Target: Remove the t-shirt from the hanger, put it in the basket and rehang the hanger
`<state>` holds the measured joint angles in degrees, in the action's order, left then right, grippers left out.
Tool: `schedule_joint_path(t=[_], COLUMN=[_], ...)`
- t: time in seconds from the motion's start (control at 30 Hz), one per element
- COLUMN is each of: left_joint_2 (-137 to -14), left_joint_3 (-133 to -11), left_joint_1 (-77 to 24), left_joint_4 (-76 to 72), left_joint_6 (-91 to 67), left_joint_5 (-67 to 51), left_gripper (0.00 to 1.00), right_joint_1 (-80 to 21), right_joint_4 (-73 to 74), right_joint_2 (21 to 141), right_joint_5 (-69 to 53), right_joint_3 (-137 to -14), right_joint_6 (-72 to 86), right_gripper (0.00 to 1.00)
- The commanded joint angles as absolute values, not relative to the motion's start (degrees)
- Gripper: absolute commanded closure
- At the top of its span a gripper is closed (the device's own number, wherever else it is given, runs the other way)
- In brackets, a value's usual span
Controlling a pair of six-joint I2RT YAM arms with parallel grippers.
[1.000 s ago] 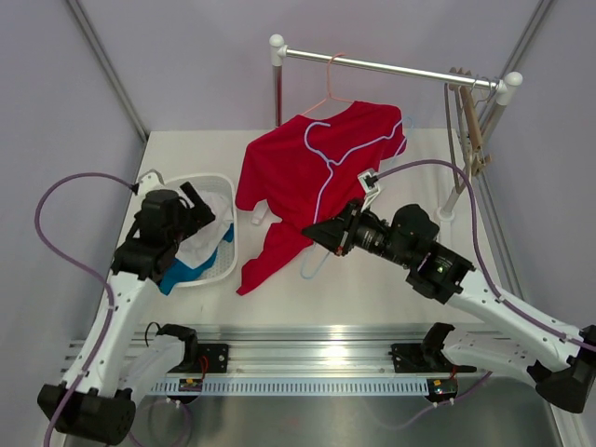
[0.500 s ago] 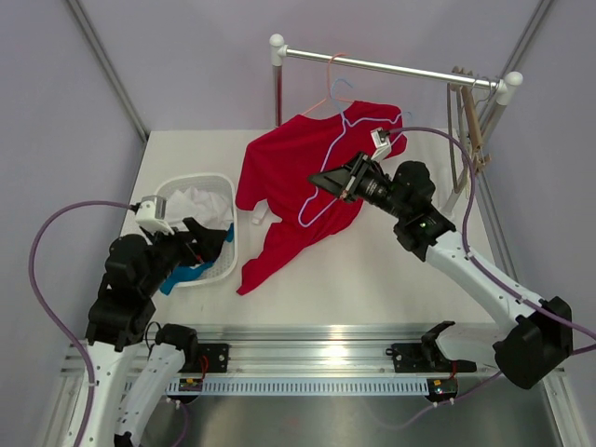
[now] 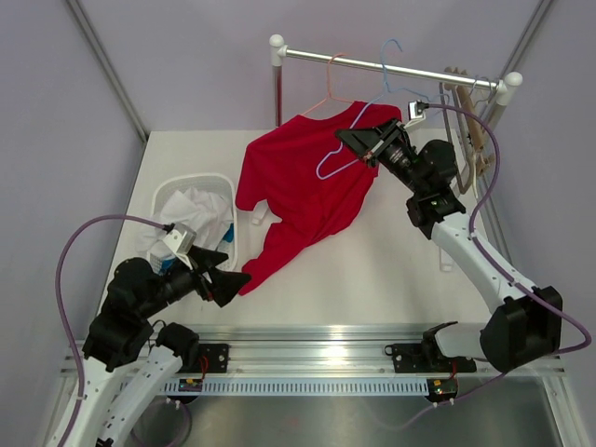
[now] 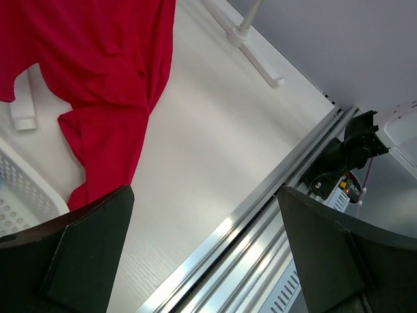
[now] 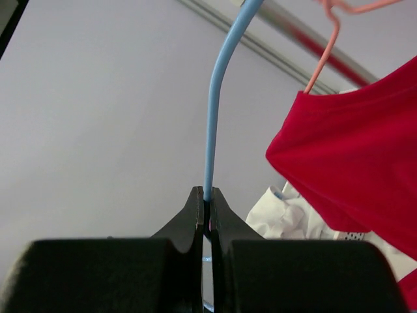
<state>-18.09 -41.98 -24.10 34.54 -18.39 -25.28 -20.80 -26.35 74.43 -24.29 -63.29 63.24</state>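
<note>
The red t-shirt hangs from a pink hanger on the rail and trails down onto the table. My right gripper is shut on the wire of a blue hanger and holds it up in front of the shirt, its hook by the rail. In the right wrist view the gripper pinches the blue wire, with the red shirt to the right. My left gripper is open and empty, low by the shirt's bottom tip. The left wrist view shows the shirt beyond the open fingers.
A white basket with white and blue clothes stands at the left. The rail spans the back, with wooden hangers at its right end. The rack's white foot lies on the table. The metal front rail runs along the near edge.
My right gripper has lifted the blue hanger from low on the shirt up and back to the rail. My left arm has drawn back from the basket toward the near edge.
</note>
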Motion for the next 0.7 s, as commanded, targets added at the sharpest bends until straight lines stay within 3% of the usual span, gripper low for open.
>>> schedule_joint_path(t=[0.0, 0.67], left_joint_2=[-17.05, -16.61], left_joint_3=[-41.75, -41.57], left_joint_1=[-25.31, -26.63], left_joint_4=[30.85, 30.85], left_joint_6=[-17.05, -17.14], left_joint_5=[-28.48, -27.77], left_gripper=[0.01, 0.01], right_joint_1=[-19.07, -15.21], right_joint_4=[-31.9, -41.66], right_joint_2=[76.29, 80.07], right_joint_5=[-24.79, -31.2], right_joint_3=[-66.18, -59.06], right_joint_6=[66.36, 72.77], right_gripper=[1.0, 1.0])
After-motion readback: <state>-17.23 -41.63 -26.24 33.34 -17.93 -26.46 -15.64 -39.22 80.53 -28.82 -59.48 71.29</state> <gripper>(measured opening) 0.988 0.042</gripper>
